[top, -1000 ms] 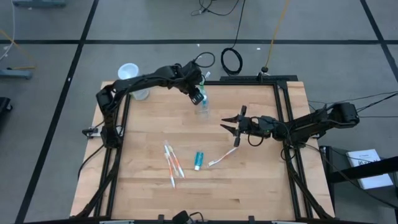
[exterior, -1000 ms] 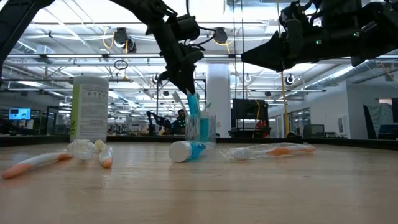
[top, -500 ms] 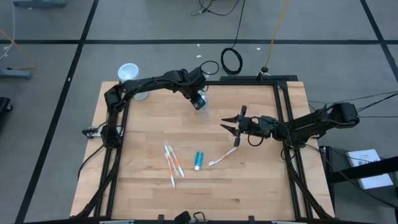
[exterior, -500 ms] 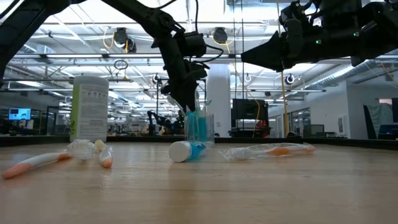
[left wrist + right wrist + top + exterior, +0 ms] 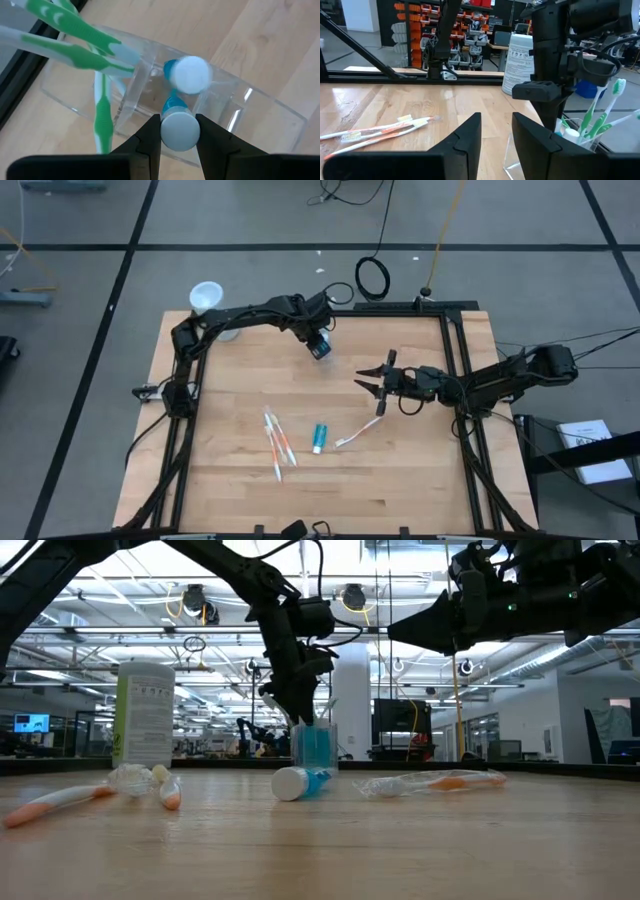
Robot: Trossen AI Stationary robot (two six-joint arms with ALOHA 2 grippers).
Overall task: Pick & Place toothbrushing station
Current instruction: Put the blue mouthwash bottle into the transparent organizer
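The clear cup stands at the far middle of the table, holding green-accented toothbrushes and one blue toothpaste tube. My left gripper hangs over it, shut on a second blue tube that reaches down into the cup. My right gripper hovers open and level over the table's right middle, touching nothing. On the table lie another blue tube, orange toothbrushes and a wrapped toothbrush. My left gripper pinches the tube's white cap end between its two fingers. The fingers come from above, slanting steeply down. The tube hangs nearly upright below them, its blue body inside the cup beside the other tube; whether it touches the cup's bottom I cannot tell.
A tall white canister with green print stands at the table's far left corner. A black frame rail runs along the table's sides. Bare wood lies open toward the near edge.
My left gripper has sunk toward the cup and tipped more steeply downward, still shut on the tube. The tube, which stood with its lower end just in the cup's mouth, now sits deep inside the cup.
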